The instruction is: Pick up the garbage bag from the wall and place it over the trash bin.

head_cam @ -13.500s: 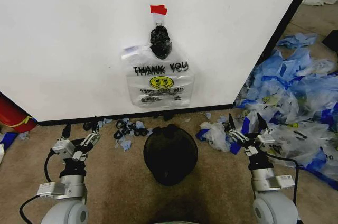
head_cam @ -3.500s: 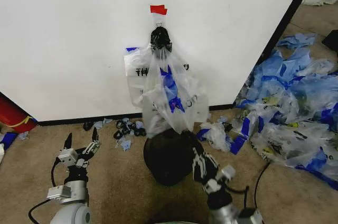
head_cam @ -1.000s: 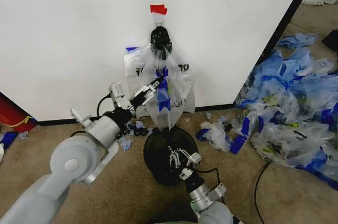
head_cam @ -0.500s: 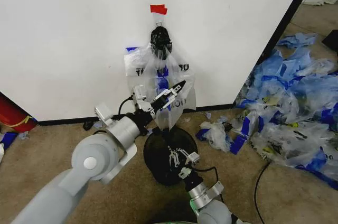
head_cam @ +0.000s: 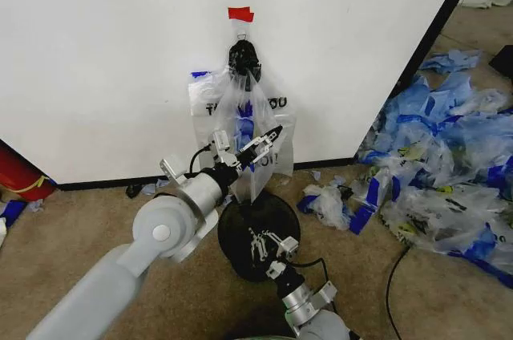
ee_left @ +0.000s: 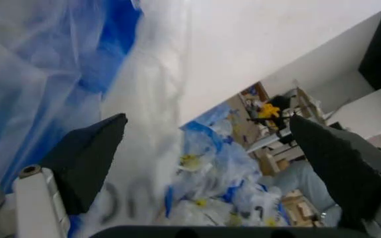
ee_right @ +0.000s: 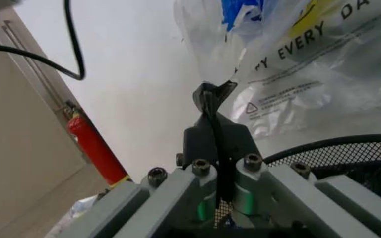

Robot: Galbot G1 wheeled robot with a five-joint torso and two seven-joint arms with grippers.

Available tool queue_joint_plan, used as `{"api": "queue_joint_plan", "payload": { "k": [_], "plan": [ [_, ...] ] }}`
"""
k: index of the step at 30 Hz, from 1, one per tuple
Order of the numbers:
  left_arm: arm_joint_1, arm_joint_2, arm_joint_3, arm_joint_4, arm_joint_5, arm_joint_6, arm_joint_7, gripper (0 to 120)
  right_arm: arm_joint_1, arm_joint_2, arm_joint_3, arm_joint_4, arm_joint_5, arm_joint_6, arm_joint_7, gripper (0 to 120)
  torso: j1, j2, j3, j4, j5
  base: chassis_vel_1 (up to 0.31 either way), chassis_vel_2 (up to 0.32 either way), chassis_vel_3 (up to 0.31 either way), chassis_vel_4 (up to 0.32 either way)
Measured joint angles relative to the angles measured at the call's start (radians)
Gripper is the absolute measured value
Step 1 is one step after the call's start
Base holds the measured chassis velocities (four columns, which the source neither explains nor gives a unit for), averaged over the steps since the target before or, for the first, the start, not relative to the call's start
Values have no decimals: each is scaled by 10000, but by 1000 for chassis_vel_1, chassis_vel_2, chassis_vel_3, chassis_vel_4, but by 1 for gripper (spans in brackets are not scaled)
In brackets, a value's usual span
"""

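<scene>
Left gripper (head_cam: 258, 144) jaws wide at thin clear plastic garbage bag (head_cam: 255, 127) on white wall (head_cam: 104, 51); should bite one layer only. Right gripper (ee_right: 212, 96) clamped on bag corner over black mesh trash bin (head_cam: 240, 224).

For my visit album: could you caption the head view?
Left gripper open at the hanging garbage bag; right gripper shut over the trash bin.

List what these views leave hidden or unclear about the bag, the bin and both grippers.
- Garbage bag, head view: its print is partly covered by crumpled folds and the left gripper.
- Trash bin, head view: the near rim is hidden by the right gripper.
- Left wrist view: open fingers flank the plastic; contact is unclear.
- Right wrist view: whether the shut fingertips pinch plastic is unclear.
</scene>
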Motion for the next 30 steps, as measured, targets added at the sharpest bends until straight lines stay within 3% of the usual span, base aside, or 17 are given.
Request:
{"api": "queue_joint_plan", "payload": {
  "k": [9,30],
  "plan": [
    [-204,365,3,157,275,-50,30,98,-122,11,72,35,-27,33,-67,0,0,0,0,1,0,0,0,0,0],
    [642,826,-469,178,1075,-161,308,98,-117,52,1,83,-67,62,-126,0,0,0,0,1,0,0,0,0,0]
  ]
}}
